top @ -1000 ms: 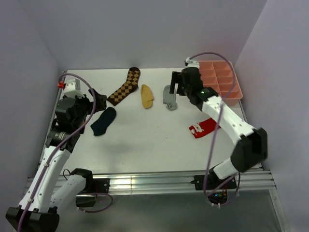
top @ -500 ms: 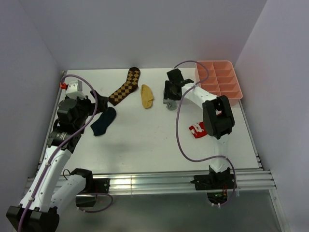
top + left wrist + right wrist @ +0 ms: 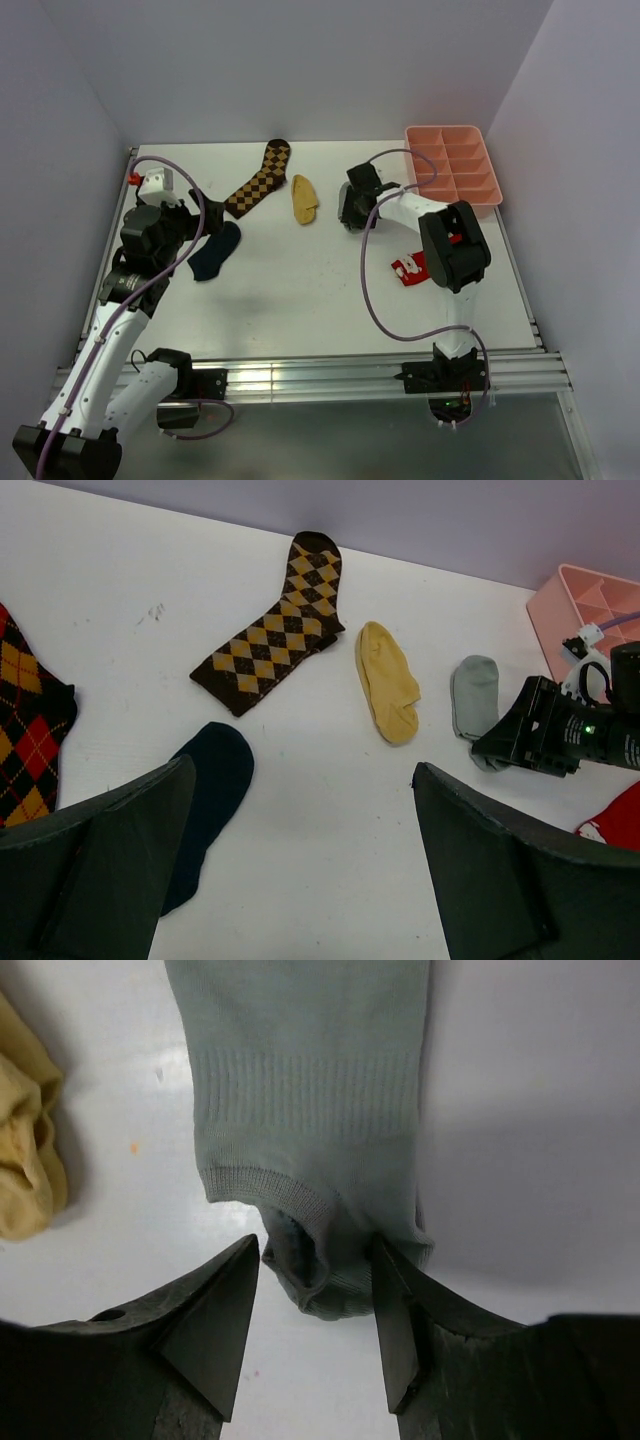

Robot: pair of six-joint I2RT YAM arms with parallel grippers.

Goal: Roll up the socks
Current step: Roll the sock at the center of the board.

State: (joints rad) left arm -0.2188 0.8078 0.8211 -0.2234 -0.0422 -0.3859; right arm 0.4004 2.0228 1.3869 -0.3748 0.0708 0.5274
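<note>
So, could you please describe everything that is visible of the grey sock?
The grey sock is a short, plain ankle sock of soft-looking knit, with a ribbed band near its opening. It lies flat on the white table, beside the yellow sock but apart from it. Its slightly bunched open end sits between the open fingers of the right gripper.

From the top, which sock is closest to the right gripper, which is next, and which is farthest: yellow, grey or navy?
1. Grey sock, between the right gripper fingers.
2. Yellow sock, just to its left.
3. Navy sock, far across on the left.
</note>
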